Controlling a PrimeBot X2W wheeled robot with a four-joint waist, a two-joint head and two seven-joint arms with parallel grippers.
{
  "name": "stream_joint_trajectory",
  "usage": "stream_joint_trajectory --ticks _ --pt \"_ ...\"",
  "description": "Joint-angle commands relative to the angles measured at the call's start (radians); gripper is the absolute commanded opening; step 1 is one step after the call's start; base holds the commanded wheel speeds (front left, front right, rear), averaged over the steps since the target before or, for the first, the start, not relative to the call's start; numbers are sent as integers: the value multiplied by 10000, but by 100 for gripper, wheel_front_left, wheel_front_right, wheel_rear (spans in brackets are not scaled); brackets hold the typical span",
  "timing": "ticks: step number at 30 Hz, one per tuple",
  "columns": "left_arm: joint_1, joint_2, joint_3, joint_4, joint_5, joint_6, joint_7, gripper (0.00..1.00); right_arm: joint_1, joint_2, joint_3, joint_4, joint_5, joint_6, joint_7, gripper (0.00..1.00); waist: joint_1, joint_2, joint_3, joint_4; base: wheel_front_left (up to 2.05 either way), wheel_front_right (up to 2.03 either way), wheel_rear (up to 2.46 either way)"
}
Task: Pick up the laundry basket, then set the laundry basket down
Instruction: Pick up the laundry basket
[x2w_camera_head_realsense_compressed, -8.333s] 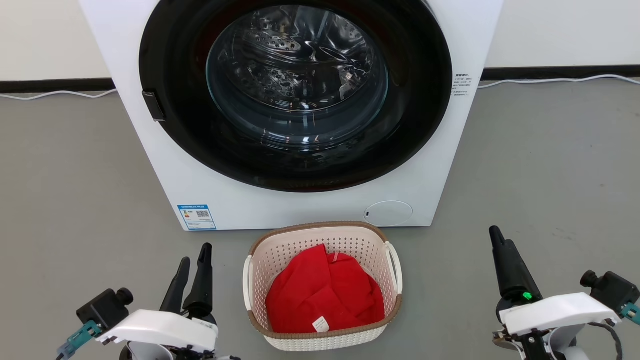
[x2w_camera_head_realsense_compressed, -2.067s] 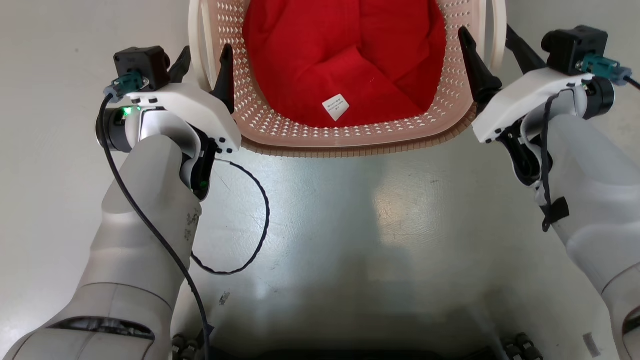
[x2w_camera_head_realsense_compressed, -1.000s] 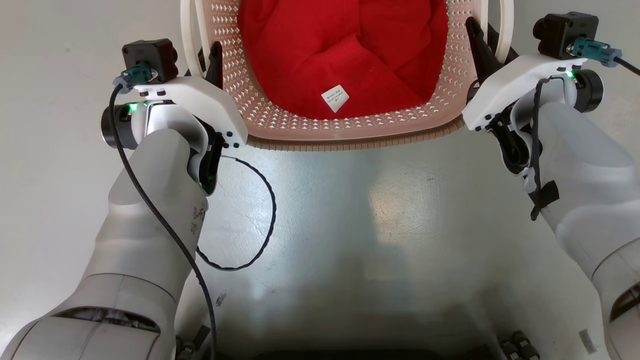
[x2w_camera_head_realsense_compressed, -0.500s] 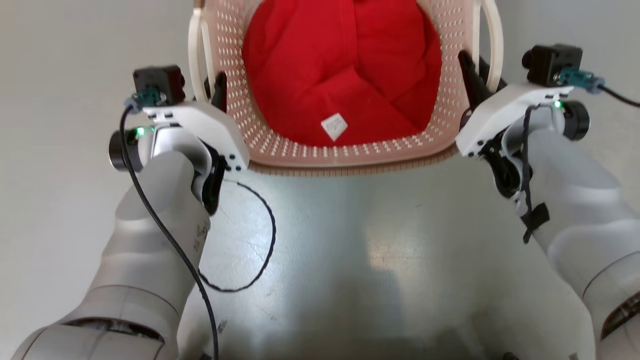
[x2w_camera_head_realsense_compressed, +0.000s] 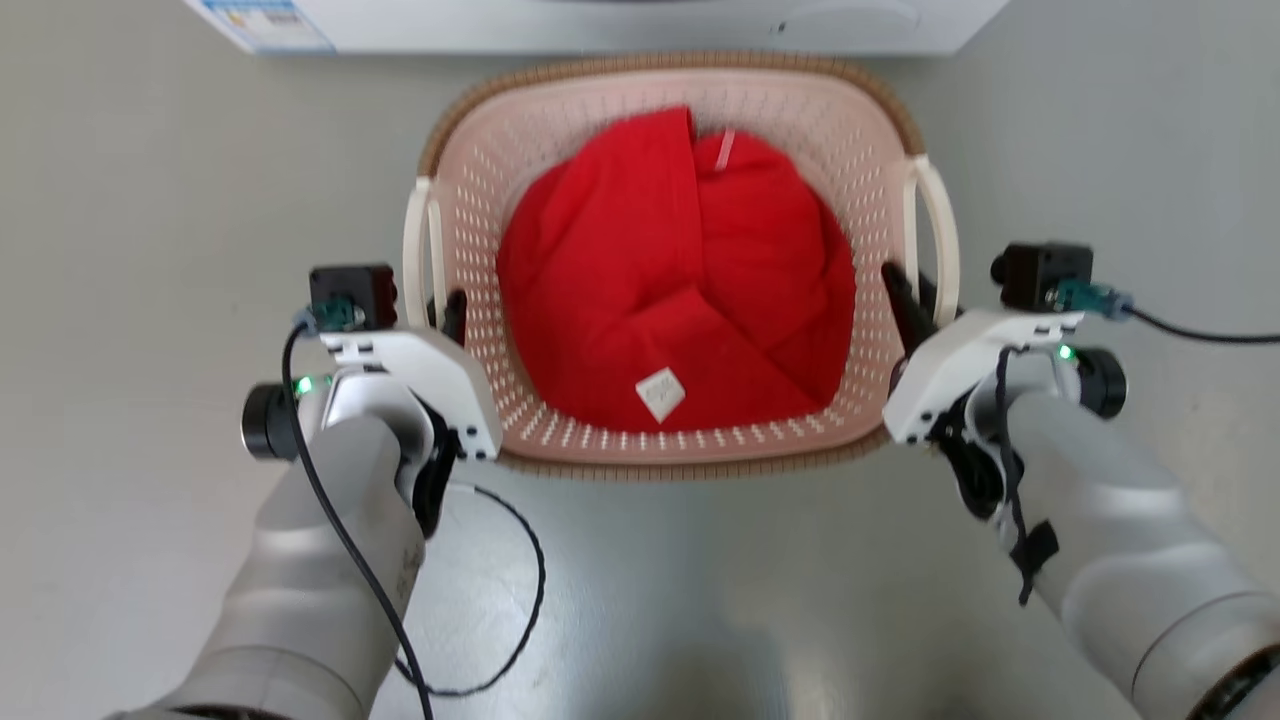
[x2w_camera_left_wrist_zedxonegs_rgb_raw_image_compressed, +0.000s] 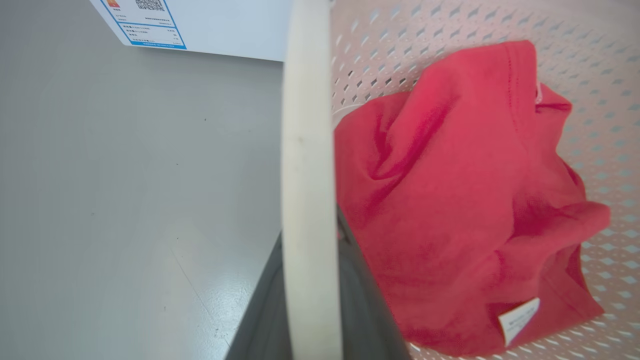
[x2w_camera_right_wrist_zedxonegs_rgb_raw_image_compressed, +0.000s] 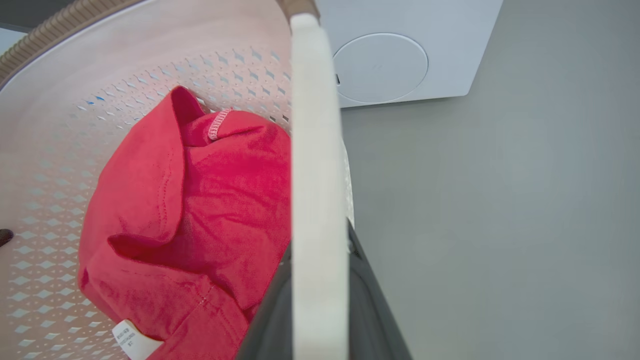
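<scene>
Head view: the laundry basket (x2w_camera_head_realsense_compressed: 680, 468) is seen against the grey floor (x2w_camera_head_realsense_compressed: 150, 250), directly in front of the washer (x2w_camera_head_realsense_compressed: 600, 25), whose lower edge is visible at the top of the frame. Whether the base of the basket is off the floor cannot be told.

Contents: a crumpled red garment (x2w_camera_head_realsense_compressed: 680, 290) is lying in the basket, with a small white tag (x2w_camera_head_realsense_compressed: 661, 394) turned up near the near wall.

Left gripper (x2w_camera_head_realsense_compressed: 445, 305): closed narrowly on the left handle (x2w_camera_head_realsense_compressed: 415, 250) of the basket. One dark finger is seen inside the basket wall, the other outside it. In the left wrist view the pale handle band (x2w_camera_left_wrist_zedxonegs_rgb_raw_image_compressed: 307, 175) is seen running up between the two dark fingers (x2w_camera_left_wrist_zedxonegs_rgb_raw_image_compressed: 260, 320), which are pressed against it on either side.

Right gripper (x2w_camera_head_realsense_compressed: 912, 295): closed narrowly on the right handle (x2w_camera_head_realsense_compressed: 945, 250) in the same manner. In the right wrist view the handle band (x2w_camera_right_wrist_zedxonegs_rgb_raw_image_compressed: 315, 175) is held between the fingers (x2w_camera_right_wrist_zedxonegs_rgb_raw_image_compressed: 375, 320).

A black cable (x2w_camera_head_realsense_compressed: 520, 600) is looped beside the left forearm.
</scene>
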Motion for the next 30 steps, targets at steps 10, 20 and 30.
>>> stream_joint_trajectory --ticks 10,20,30 --pt "1201 435 -213 14 -115 14 222 0 1370 54 476 96 607 88 327 0 0 0 -2141 -105 0 0 0" --pt "2020 434 -569 30 -617 -125 888 0 2186 24 687 271 1060 88 973 0 0 0 -3553 -156 0 0 0" --pt "2722 434 -933 -91 -1151 -61 1469 0 2676 116 851 457 1304 88 1670 0 0 0 -4610 -212 0 0 0"
